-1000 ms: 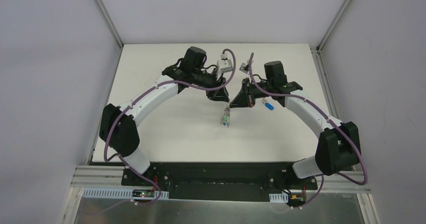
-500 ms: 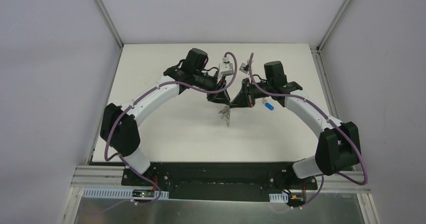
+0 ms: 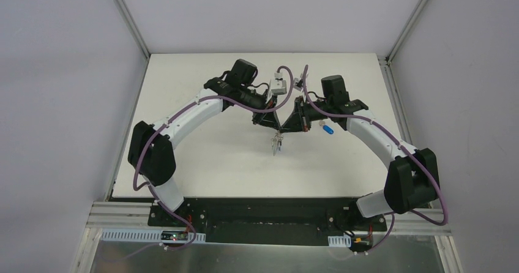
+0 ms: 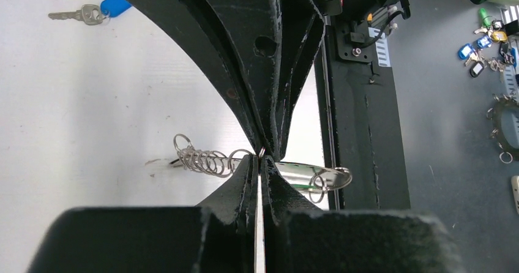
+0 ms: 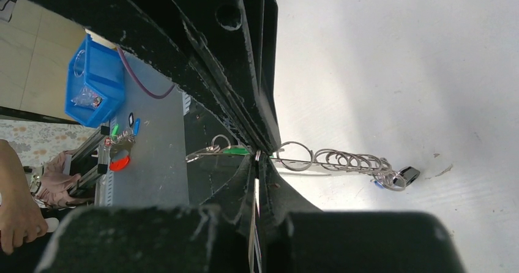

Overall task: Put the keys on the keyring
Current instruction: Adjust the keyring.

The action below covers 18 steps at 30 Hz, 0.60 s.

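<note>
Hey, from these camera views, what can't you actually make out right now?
Top view: the keyring is too small to tell rings from keys.
Left wrist view: the shut left end effector covers the keyring's middle, where it pinches.
Right wrist view: the right end effector hides whether the green key is threaded on.
The blue key lies outside the right wrist view's frame.

The right gripper (image 5: 256, 163) pinched its fingers together on the keyring (image 5: 343, 160), and the left gripper (image 5: 263, 147) reached down from above with its tips closed at the same spot. The keyring lay edge-on across the white table (image 5: 398, 71), its linked rings strung out to the right toward a small black tag (image 5: 407, 176). The green key (image 5: 236, 152) sat just left of the pinch, and a blue bin (image 5: 92, 83) stood off the table at far left.
</note>
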Motion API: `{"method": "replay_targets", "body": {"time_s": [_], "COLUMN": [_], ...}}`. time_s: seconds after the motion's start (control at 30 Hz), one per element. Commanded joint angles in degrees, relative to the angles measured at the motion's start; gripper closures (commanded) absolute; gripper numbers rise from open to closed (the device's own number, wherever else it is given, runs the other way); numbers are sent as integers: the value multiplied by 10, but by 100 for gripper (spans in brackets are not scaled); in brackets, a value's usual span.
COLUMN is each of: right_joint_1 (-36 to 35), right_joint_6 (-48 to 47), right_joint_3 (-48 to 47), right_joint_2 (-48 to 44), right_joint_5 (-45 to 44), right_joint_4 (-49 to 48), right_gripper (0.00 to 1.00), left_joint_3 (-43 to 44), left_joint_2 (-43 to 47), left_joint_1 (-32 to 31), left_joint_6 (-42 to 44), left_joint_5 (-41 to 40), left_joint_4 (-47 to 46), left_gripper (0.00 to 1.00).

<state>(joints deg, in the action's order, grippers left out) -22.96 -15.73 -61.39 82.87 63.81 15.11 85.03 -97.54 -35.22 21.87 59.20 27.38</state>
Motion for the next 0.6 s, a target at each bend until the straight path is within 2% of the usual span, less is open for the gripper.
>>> {"method": "replay_targets", "body": {"time_s": [0.0, 0.1, 0.13, 0.23, 0.3, 0.47, 0.57], "right_joint_1": [-8, -8, -7, 5, 22, 54, 62], "right_joint_6": [-5, 7, 15, 50, 82, 137, 154], "right_joint_3": [-16, -15, -13, -3, 5, 19, 20], "right_joint_2": [-11, -17, -21, -33, -38, -45, -49], "right_joint_5": [23, -5, -19, -40, -43, -32, -26], "right_joint_4": [-20, -25, -29, -56, -84, -133, -147], "right_gripper": [100, 99, 95, 82, 78, 75, 75], "left_joint_3": [28, 23, 11, -57, -101, -154, -171], "left_joint_2": [-12, -13, -10, 11, 23, 12, -5], "left_joint_1": [-9, -3, 2, 20, 28, 35, 40], "left_joint_6": [10, -46, -84, -245, -359, -571, -664], "left_joint_5": [33, 31, 32, 36, 35, 27, 11], "left_joint_4": [4, -35, -70, -269, -407, -626, -735], "left_gripper": [100, 100, 100, 100, 100, 100, 100]}}
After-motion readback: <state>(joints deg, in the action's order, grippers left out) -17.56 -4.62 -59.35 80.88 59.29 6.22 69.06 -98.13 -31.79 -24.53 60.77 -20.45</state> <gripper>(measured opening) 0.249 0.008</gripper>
